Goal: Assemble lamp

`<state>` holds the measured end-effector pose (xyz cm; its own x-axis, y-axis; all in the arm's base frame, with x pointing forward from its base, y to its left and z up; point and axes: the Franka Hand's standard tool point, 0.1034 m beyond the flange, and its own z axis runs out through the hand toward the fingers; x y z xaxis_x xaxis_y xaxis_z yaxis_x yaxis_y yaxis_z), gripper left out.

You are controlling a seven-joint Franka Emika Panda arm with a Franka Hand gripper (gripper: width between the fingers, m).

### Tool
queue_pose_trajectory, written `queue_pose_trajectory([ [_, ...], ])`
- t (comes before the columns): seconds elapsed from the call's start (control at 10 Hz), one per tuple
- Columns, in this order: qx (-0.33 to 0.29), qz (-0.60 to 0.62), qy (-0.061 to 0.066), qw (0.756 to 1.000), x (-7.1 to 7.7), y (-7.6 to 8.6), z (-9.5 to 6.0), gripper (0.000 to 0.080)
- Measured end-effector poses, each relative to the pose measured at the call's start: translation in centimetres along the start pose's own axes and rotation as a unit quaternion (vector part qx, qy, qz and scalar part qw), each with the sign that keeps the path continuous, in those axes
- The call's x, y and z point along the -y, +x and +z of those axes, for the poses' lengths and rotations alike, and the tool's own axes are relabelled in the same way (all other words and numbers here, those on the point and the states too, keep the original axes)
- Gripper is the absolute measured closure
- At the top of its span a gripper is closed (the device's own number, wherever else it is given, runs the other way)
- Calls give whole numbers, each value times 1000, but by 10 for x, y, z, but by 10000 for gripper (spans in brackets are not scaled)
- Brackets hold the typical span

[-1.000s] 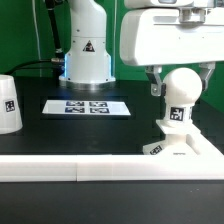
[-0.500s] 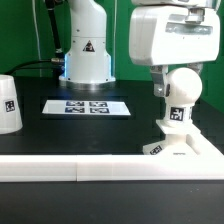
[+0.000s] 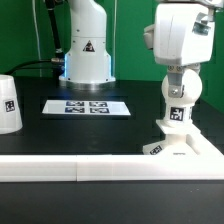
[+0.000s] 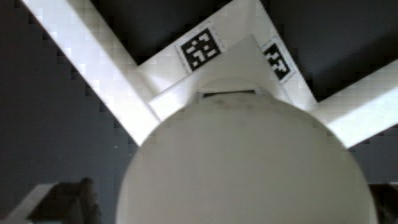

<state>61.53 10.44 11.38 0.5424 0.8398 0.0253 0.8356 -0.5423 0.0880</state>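
Observation:
The ball-shaped bulb (image 3: pixel 184 92) stands upright in the flat square base (image 3: pixel 183 146) at the exterior view's right, its neck tag facing the camera. My gripper (image 3: pixel 180 88) hangs straight over the bulb with a finger (image 3: pixel 168 86) beside the ball. In the wrist view the bulb (image 4: pixel 231 160) fills the frame, and a dark finger (image 4: pixel 63 200) stands a little apart from its edge, so the jaws look open around it. The base (image 4: pixel 228 62) with its tags lies beyond the bulb. The cup-like shade (image 3: pixel 8 104) stands alone at the exterior view's far left.
The marker board (image 3: pixel 88 106) lies flat mid-table. The white robot pedestal (image 3: pixel 86 45) stands behind it. A white rail (image 3: pixel 70 168) runs along the front edge, close under the base.
The hand has turned about its vertical axis above the bulb and now shows its narrow side. The bulb's tag has not turned and the bulb stays in place.

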Motion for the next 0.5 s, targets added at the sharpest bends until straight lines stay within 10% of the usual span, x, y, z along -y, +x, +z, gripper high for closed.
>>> queue_pose_trajectory([
  [0.5,0,23,-1,1000,-1,-2,1,223],
])
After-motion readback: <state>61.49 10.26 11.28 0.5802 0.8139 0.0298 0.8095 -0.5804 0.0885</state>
